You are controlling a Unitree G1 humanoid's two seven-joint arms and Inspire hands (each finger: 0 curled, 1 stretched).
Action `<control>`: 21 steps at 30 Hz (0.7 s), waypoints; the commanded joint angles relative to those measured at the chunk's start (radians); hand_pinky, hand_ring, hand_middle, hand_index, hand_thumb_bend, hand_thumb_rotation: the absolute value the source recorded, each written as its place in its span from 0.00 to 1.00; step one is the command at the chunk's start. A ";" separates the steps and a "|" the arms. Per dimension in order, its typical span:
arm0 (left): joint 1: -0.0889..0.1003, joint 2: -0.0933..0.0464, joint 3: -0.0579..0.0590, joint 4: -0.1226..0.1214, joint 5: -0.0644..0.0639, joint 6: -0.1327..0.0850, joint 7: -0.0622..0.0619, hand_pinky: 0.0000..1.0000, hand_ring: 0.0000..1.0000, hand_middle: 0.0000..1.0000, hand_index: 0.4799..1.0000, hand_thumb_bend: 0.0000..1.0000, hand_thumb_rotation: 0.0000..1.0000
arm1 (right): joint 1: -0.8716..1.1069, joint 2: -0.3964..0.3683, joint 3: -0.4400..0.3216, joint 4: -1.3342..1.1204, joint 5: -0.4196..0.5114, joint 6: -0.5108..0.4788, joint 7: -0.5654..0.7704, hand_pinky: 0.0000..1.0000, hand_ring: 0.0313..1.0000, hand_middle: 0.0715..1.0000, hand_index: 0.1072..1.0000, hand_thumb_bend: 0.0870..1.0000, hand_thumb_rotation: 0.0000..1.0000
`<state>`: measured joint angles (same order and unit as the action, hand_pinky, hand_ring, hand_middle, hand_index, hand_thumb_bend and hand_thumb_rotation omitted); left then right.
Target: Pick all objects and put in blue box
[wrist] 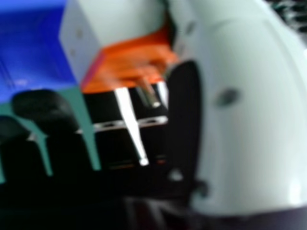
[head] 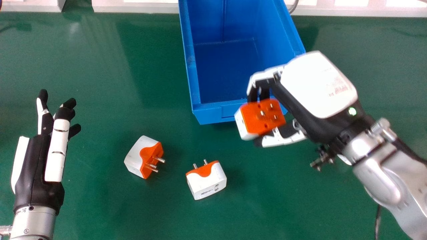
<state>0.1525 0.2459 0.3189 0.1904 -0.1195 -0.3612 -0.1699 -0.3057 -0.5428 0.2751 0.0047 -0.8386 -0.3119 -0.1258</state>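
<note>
My right hand (head: pixel 317 86) is above the near right edge of the blue box (head: pixel 213 115), its fingers and thumb pinching an orange and white adapter (head: pixel 262 116) with pins facing up. In the right hand view, the adapter (wrist: pixel 129 57) sits against the thumb (wrist: pixel 184 124), with part of the blue box (wrist: pixel 33 52) beyond. Two more adapters lie on the green table: one (head: pixel 138 156) left of centre with pins pointing right, another (head: pixel 206 181) near the centre with pins pointing away. My left hand (head: pixel 43 156) is open and holds nothing at the far left.
The green table (head: pixel 100 83) surrounds the box. White panels (head: pixel 133 7) run along the far edge, behind the left hand's side. A dark cable (head: pixel 377 220) hangs near the right forearm.
</note>
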 commanded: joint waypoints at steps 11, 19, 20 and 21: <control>0.000 0.010 0.003 -0.008 0.003 -0.020 0.004 0.90 0.95 0.94 0.91 0.49 1.00 | -0.376 0.123 0.034 0.333 -0.070 0.062 -0.122 0.09 0.10 0.12 0.41 0.43 0.15; 0.011 0.006 0.002 -0.025 -0.002 -0.018 0.003 0.90 0.95 0.93 0.91 0.47 1.00 | -0.646 0.200 0.119 0.653 -0.119 0.158 -0.135 0.06 0.08 0.10 0.41 0.44 0.15; 0.013 0.004 0.002 -0.030 -0.001 -0.015 0.005 0.89 0.94 0.93 0.90 0.48 1.00 | -0.684 0.219 0.134 0.708 -0.123 0.183 -0.121 0.06 0.08 0.10 0.41 0.44 0.15; 0.016 0.002 0.001 -0.035 0.000 -0.013 0.008 0.89 0.94 0.93 0.90 0.48 1.00 | -0.711 0.231 0.146 0.746 -0.122 0.199 -0.112 0.08 0.10 0.13 0.41 0.44 0.15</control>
<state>0.1624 0.2454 0.3186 0.1821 -0.1193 -0.3615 -0.1682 -0.9401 -0.3279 0.4114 0.7186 -0.9579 -0.1352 -0.2408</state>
